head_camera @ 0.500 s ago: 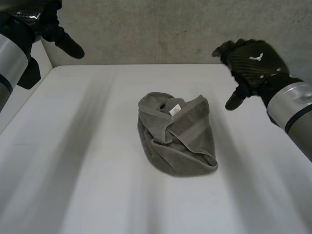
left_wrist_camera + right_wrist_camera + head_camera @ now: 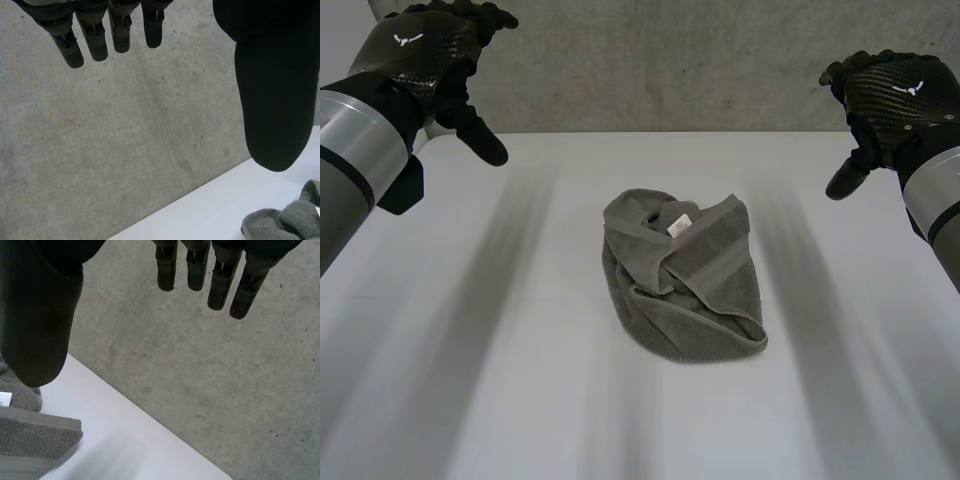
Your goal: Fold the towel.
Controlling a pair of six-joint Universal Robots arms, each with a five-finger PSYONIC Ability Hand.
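Observation:
A grey towel (image 2: pixel 682 283) lies crumpled in a loose heap at the middle of the white table (image 2: pixel 520 380), a small white label on its top. My left hand (image 2: pixel 425 55) hovers high over the table's far left corner, open, fingers (image 2: pixel 95 35) straight and holding nothing. My right hand (image 2: pixel 885 95) hovers high over the far right side, open and empty too, its fingers (image 2: pixel 220 280) spread. Both hands are well apart from the towel. A bit of the towel (image 2: pixel 287 222) lies past my left thumb, and another edge of the towel (image 2: pixel 30 440) lies below my right thumb.
A grey concrete wall (image 2: pixel 670 60) stands behind the table's far edge. White table surface surrounds the towel on all sides.
The left hand has come down, and the right hand has risen and swung outward: the left one came further into view at the far left, the right one moved right and up, away from the towel. The towel has not moved.

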